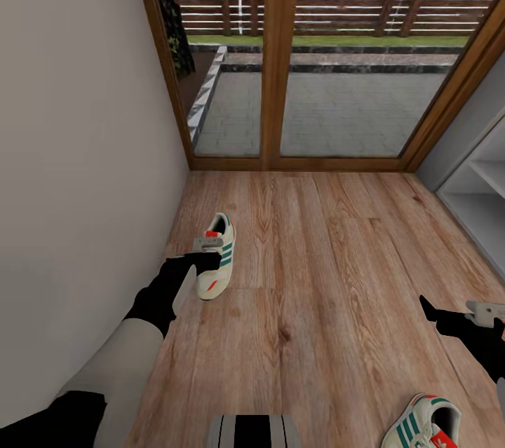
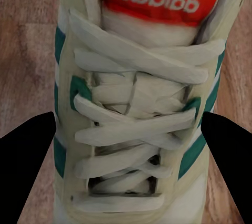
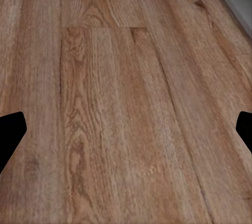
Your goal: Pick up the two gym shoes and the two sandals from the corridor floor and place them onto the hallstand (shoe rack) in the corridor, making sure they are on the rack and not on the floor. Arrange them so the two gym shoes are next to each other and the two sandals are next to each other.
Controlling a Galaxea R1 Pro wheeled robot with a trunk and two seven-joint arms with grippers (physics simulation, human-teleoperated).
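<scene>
One gym shoe point(image 1: 217, 255) lies on the corridor floor point(image 1: 330, 259) close to the left-hand wall point(image 1: 77, 153), its sole down and its red-orange tongue patch facing up. The left gripper point(image 1: 205, 256) is right over it: in the left wrist view the laces and tongue of the shoe point(image 2: 137, 113) lie between two dark fingers point(image 2: 26, 166), which stand wide apart on either side of the upper. Whether the pads press on the shoe's sides cannot be told; the jaws look spread about the shoe's width, nothing lifted. The left arm reaches forward and down from the shoulder, its pale upper section near the wall and the black forearm angled toward the shoe.

The second gym shoe point(image 1: 423, 425) sits on the planks at the near right, partly cut off by the frame's edge, well apart from the first. The right gripper point(image 1: 456, 315) hangs above the floor beyond it, touching nothing; its wrist view looks down on bare wood-grain planks point(image 3: 121, 108), with the two fingers point(image 3: 9, 134) at the far edges, spread wide and empty.

On the right edge of the room stands the hallstand point(image 1: 484, 202), grey-white with open shelf levels. Ahead, a wood-framed glass door point(image 1: 280, 55) closes the corridor, with a paved patio point(image 1: 337, 111) and slatted fence beyond.
</scene>
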